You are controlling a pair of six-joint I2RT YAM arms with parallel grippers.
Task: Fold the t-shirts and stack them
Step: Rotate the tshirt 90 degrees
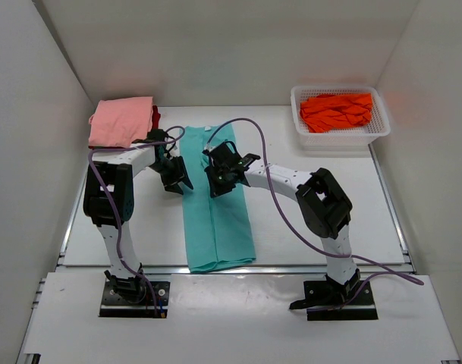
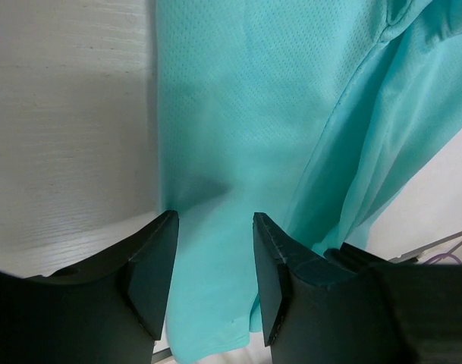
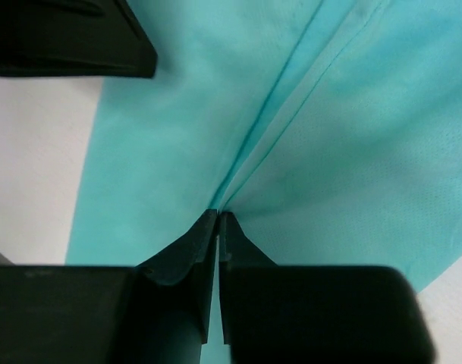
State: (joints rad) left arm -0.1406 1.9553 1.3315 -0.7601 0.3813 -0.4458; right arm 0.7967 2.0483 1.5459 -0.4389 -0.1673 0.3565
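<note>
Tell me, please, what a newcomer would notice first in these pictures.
The teal shirt, folded into a long strip, lies at the centre of the table. The right pincer is shut on a fold of it, and the left pincer hangs open over its left edge. At the far right an orange shirt fills a white basket; at the far left a pink shirt lies folded on a dark red shirt.
</note>
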